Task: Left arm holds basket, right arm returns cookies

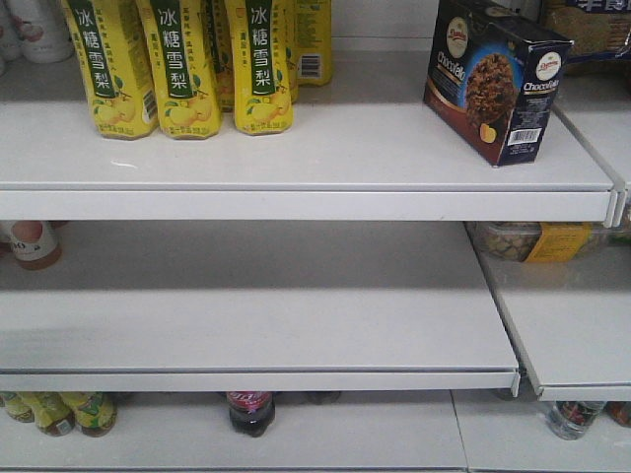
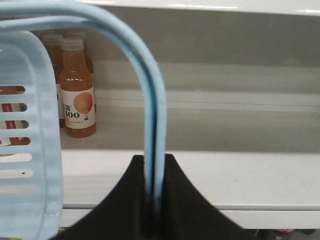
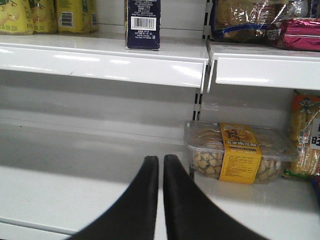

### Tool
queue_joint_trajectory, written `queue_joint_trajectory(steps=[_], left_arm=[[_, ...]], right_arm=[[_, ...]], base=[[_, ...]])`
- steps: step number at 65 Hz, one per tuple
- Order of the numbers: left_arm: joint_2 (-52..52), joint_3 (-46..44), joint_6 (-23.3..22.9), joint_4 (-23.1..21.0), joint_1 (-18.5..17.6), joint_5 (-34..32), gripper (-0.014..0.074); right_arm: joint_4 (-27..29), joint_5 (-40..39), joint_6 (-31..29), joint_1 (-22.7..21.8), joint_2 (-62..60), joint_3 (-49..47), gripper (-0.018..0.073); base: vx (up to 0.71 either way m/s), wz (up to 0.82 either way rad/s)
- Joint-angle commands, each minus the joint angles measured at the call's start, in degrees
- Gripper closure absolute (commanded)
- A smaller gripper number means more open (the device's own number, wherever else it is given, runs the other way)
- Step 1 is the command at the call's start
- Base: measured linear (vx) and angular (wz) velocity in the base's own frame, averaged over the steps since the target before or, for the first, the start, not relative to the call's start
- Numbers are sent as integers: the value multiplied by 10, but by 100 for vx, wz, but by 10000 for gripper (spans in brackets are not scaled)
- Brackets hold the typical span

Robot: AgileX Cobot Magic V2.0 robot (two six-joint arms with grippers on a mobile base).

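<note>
The cookies (image 1: 498, 79) are a dark navy carton standing upright on the top shelf (image 1: 296, 163), near its right end. In the right wrist view the cookies (image 3: 142, 25) show their barcode panel, high above my right gripper (image 3: 161, 159). That gripper is shut with nothing between its fingers and hangs over the lower shelf, well apart from the carton. My left gripper (image 2: 154, 167) is shut on the two loop handles (image 2: 152, 105) of the light blue basket (image 2: 30, 150). The basket's slotted side fills the left edge of that view. Neither arm shows in the front view.
Yellow drink bottles (image 1: 182, 64) stand at the top shelf's left. Orange juice bottles (image 2: 77, 90) sit behind the basket. A clear snack tub with a yellow label (image 3: 240, 157) lies just right of my right gripper. Snack bags (image 3: 260, 20) fill the neighbouring upper shelf.
</note>
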Motion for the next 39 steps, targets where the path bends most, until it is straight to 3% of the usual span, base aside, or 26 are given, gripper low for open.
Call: queue_joint_trajectory(steps=[1, 39], left_arm=[[-11, -17, 8, 12, 1, -56, 599], [-10, -18, 8, 11, 1, -56, 599]], right_arm=[[-5, -41, -4, -1, 3, -14, 565], [-5, -41, -4, -1, 3, -14, 565]], base=[[0, 0], [0, 0]])
